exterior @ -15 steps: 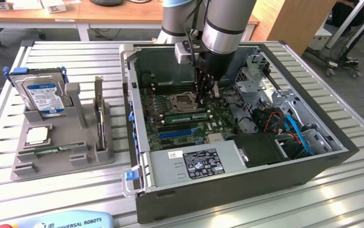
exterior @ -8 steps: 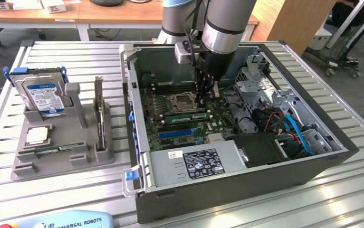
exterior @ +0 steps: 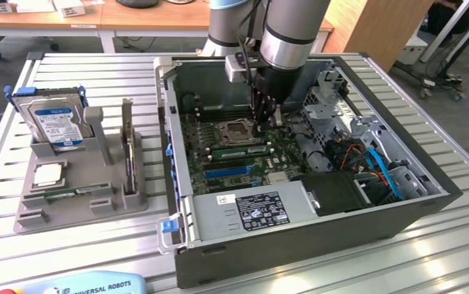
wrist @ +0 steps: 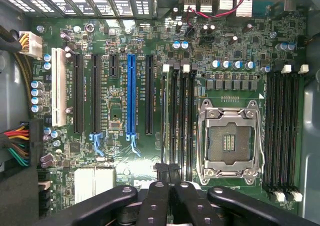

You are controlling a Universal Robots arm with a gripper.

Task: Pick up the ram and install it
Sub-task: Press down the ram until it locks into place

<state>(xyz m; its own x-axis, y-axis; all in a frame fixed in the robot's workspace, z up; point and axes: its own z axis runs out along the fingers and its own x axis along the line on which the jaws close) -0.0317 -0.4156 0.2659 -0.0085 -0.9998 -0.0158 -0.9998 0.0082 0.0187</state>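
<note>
Gripper [exterior: 267,121] is sitting, jaws closed on nothing, over one end of the ram [exterior: 239,150] lying along its slot by the CPU socket [wrist: 230,141].

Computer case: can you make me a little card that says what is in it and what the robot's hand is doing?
case: open grey metal computer case on a slatted metal table
board: green motherboard with a silver, empty processor socket
gripper: black gripper, shut, right over the black memory slots beside the socket
ram: long green ram stick sits in a slot next to the socket; fully pushed in or not, cannot tell
outside: grey plastic holder with a silver hard drive with a blue label
</note>
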